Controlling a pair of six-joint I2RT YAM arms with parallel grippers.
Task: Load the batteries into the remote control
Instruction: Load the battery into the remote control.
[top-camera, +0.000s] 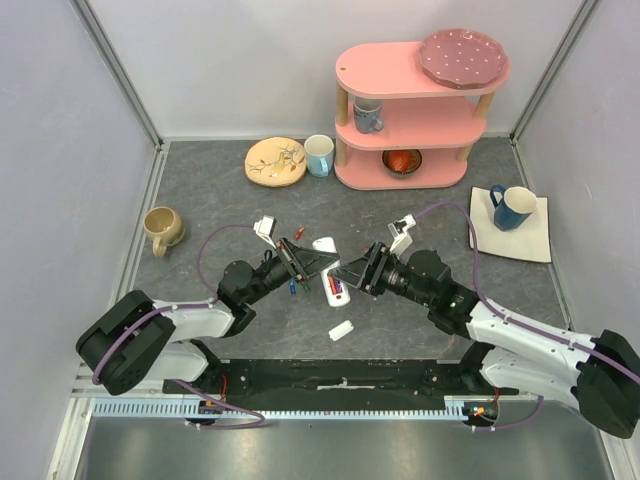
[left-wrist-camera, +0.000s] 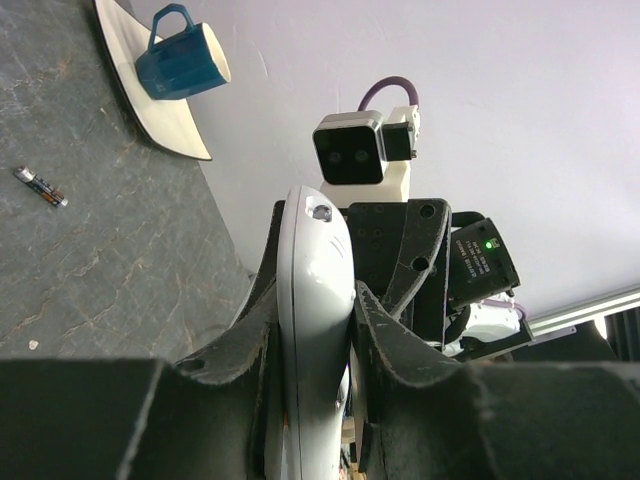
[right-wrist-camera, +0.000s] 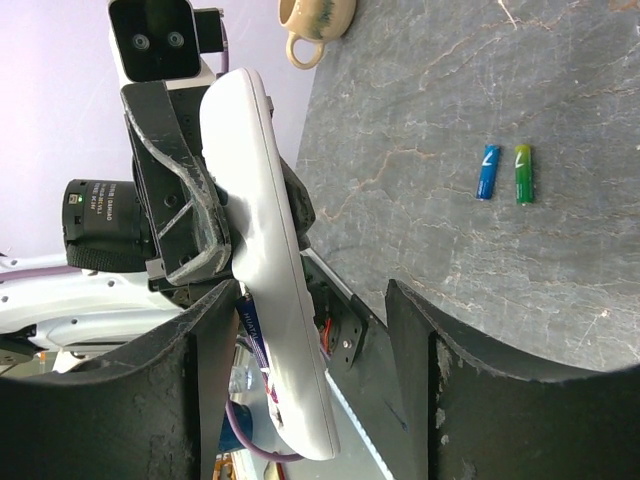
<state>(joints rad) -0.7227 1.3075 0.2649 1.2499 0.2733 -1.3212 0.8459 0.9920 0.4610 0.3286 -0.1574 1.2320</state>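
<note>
Clearly, the left fingers (left-wrist-camera: 390, 335) clamp the remote control (left-wrist-camera: 315, 300) at centre frame; the right fingers (right-wrist-camera: 480, 400) stand open about its end. Some batteries (right-wrist-camera: 487, 172) lie loose on the desk (right-wrist-camera: 420, 120); I judge loading unfinished, back cover (top-camera: 341, 329) off.

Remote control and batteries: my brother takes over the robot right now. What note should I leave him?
Left fingers: shut on the remote control, held up off the table.
Right fingers: open, gripping nothing, close to the remote's end.
Batteries: a blue battery and a green battery lie side by side on the table; another battery lies apart.
Back cover: off, on the table.
Done: remote picked up. At least one battery is in.
Left: finish loading the batteries.
</note>
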